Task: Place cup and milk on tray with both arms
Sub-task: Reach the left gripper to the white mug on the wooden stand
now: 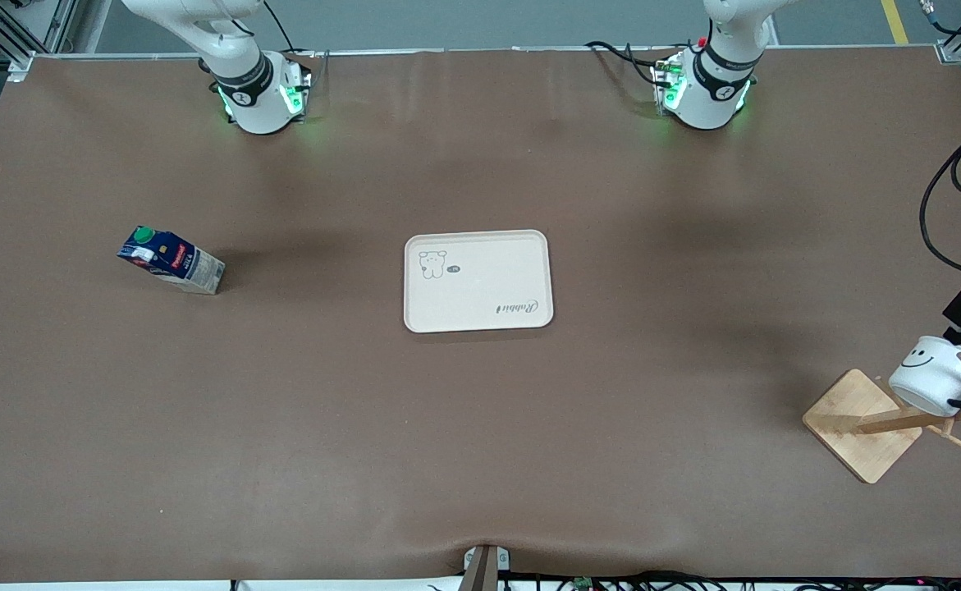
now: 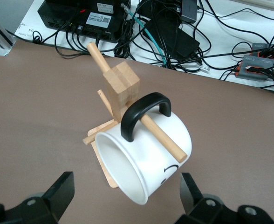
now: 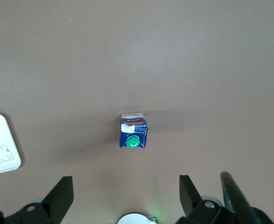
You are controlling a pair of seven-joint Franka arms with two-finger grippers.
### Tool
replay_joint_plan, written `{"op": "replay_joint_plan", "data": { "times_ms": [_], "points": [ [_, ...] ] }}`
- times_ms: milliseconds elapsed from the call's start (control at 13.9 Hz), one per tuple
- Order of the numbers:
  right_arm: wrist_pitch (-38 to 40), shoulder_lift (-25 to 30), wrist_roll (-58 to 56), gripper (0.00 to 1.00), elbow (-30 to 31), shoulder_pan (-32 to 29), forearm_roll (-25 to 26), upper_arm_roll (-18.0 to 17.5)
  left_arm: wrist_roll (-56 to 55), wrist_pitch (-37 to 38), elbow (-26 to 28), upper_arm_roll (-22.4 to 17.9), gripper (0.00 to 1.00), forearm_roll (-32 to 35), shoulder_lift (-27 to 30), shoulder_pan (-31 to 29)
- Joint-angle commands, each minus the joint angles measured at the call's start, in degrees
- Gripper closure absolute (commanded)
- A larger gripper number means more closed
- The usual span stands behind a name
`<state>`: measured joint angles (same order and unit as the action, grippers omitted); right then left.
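Clearly, the left pincer (image 2: pixel 127 196) is standing wide, holding nothing, hanging over the cup (image 2: pixel 146 158), with one finger showing on each side of the white body. The cup is hanging tilted on a wooden peg (image 2: pixel 162 135) of the wooden rack (image 1: pixel 862 424), the peg passing through its black loop handle (image 2: pixel 144 112). That peg is the main risk, in my judgement: a lift that is not drawn along the peg would be catching the handle and tipping the rack, which is sitting close to the desk (image 1: pixel 480 427) edge at the left arm's end. Cables (image 1: pixel 940 205) are also dangling beside the rack, so the room for swinging the arm is looking tight there.

The right pincer (image 3: pixel 126 196) is likewise standing wide and carrying nothing, hovering high over the milk (image 3: pixel 133 132). The milk is standing upright on the desk, well apart from the tray (image 1: pixel 478 281), toward the right arm's end of the desk. A tall narrow carton may be toppling if one finger is touching it first on the descent, and a squeeze on its soft walls may be slipping.

The tray is lying flat between the two, with nothing on it. Open brown desk is surrounding it on every side, so both paths toward it are looking free. Both arms arriving together over the tray could be crowding each other.
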<state>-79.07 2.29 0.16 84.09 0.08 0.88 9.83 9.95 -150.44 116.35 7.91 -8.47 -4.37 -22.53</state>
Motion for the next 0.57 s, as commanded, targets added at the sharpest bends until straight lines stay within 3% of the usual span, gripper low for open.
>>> {"op": "replay_joint_plan", "data": {
  "times_ms": [0, 502],
  "points": [
    [-1.44, 0.08, -0.34, 0.00, -0.16, -0.87, -2.81, -0.43, 3.58, -2.66, 0.28, 0.36, 0.00, -0.94, -0.55, -0.06],
    [-1.97, -1.50, -0.51, 0.00, -0.07, -1.04, -2.99, -0.43, 3.94, -4.16, 0.02, 1.15, 0.00, -0.94, -2.31, -0.06]
  ]
}}
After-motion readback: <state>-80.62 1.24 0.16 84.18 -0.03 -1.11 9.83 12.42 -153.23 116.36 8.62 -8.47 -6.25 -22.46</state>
